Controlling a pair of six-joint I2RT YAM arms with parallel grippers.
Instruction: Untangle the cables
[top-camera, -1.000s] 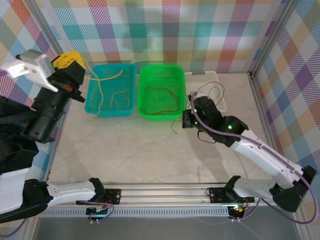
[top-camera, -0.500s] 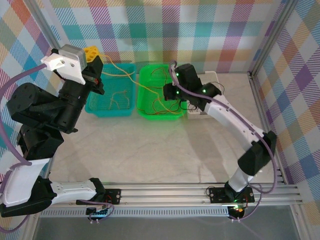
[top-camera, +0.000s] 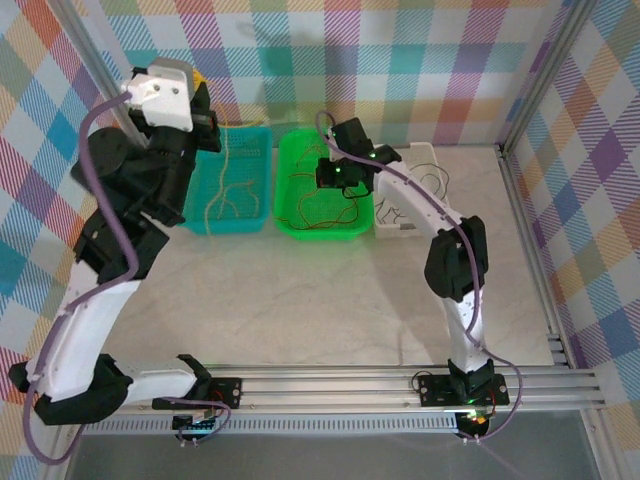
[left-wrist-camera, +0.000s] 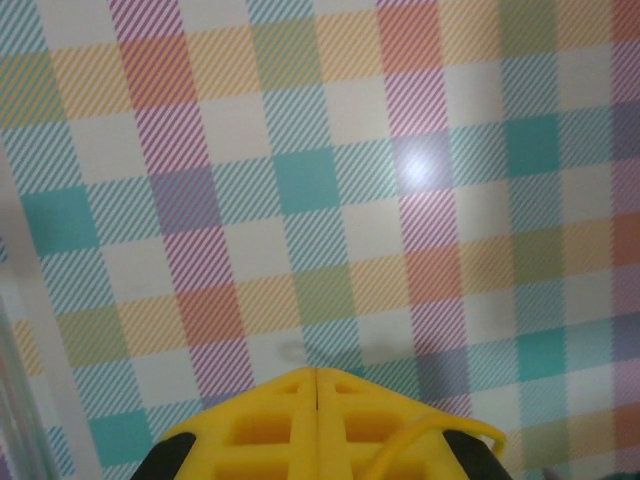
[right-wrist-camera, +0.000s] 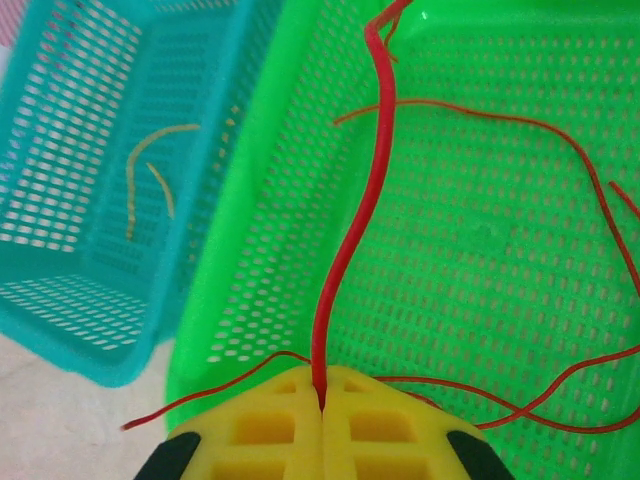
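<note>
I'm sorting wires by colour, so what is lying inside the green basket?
Thin red cables loop across the mesh floor of the green basket; one runs into the shut right gripper. From above, the right arm covers part of the basket, so anything beneath is unseen.

We are looking at a pale marbled tabletop (top-camera: 300, 290) carrying three baskets lying in a row along its far edge. A teal basket (top-camera: 236, 229) is sitting at eleven o'clock, a green basket (top-camera: 325, 235) just beside it at twelve, and a white basket (top-camera: 398, 233) at one.
</note>
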